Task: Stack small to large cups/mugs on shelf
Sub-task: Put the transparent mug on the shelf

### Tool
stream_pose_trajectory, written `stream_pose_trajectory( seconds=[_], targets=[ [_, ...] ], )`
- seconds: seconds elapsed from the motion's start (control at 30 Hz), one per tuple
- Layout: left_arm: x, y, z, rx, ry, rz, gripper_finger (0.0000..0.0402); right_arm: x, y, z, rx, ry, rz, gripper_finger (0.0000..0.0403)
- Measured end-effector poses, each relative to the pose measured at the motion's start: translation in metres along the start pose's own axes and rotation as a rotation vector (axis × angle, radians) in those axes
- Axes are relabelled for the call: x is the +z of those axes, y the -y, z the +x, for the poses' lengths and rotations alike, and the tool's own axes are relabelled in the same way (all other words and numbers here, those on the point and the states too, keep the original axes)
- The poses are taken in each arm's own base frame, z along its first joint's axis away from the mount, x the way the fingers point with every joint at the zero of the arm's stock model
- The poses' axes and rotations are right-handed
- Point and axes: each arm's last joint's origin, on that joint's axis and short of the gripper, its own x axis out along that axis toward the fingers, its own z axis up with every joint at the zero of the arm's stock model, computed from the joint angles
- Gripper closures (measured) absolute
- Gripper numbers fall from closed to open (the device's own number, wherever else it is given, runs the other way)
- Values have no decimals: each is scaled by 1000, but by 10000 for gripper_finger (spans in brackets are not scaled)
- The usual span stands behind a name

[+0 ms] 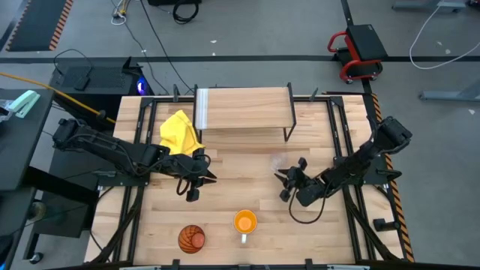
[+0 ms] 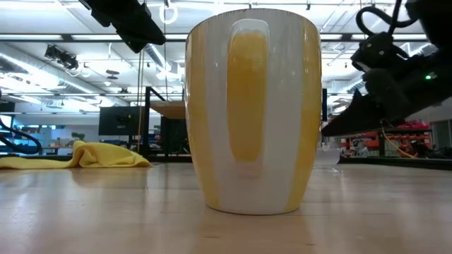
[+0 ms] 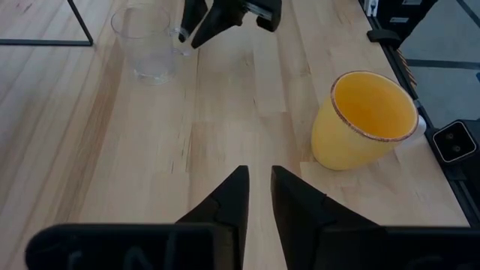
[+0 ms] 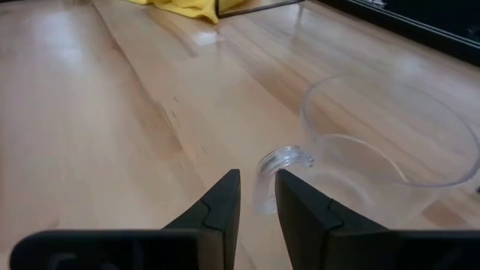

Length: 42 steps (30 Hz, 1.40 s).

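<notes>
Cups first: small clear see-through plastic cup (image 4: 390, 161) looks light and slippery. My right gripper (image 4: 257, 196), fingers nearly together, sits beside its handle; I'd pinch there.

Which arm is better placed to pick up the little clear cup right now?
Right, most likely. The right hand sits just short of the clear cup's handle, fingers nearly closed. The left hand is farther off, nearer the yellow cloth.
</notes>
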Motion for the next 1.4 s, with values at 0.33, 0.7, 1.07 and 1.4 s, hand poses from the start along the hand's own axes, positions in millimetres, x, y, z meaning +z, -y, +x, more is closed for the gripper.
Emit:
stream_pose_trajectory(
  seconds=[0.33,0.7,1.07,1.4],
  targets=[
    [0,0,0,0,0,1,339,4,6,8,-43,0,17,341],
    [0,0,0,0,0,1,346,4,6,8,-43,0,8,389],
    [0,0,0,0,0,2,344,12,-8,-5,77,52,-52,396],
    [0,0,0,4,0,3,347,82,0,-43,199,200,-120,396]
  ],
)
